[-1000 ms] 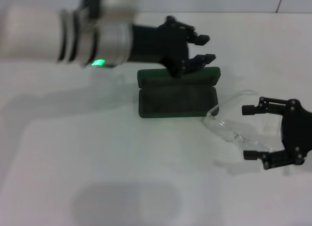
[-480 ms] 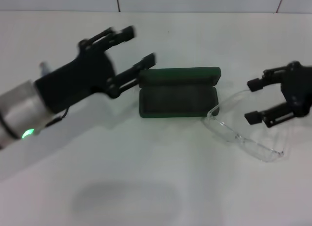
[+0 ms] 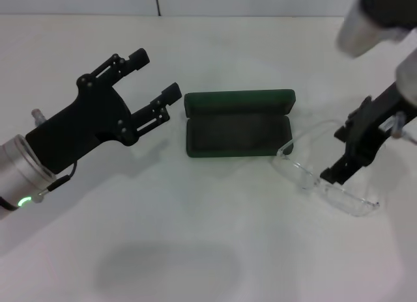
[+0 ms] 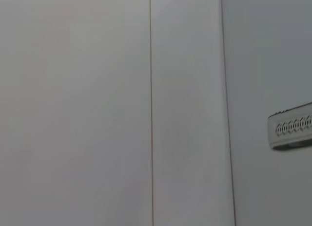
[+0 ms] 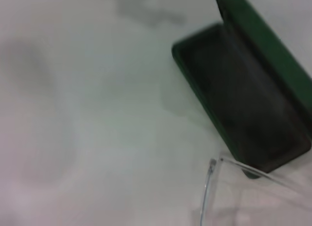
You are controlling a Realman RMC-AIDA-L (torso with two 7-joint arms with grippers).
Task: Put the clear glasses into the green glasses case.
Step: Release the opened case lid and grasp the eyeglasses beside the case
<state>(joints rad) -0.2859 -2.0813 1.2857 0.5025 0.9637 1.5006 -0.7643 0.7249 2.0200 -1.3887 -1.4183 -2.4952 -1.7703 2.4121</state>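
The glasses [image 3: 326,178] lie on the table [image 3: 215,250] just right of the case [image 3: 238,123], one hinge almost at its near right corner. Their long axis runs on a diagonal, from that corner out to the near right. The case sits open at mid-table, lid standing at the far side, its dark tray empty and its long axis left to right.

The right gripper [image 3: 345,152] is directly over the glasses, pointing down at the middle of the frame; its fingers are spread. It is clearly the nearer arm, so I judge the pick falls to it.

The left gripper [image 3: 156,77] hovers left of the case, fingers spread, holding nothing.

For the tray, the glasses would likely need turning until they lie parallel with the case.
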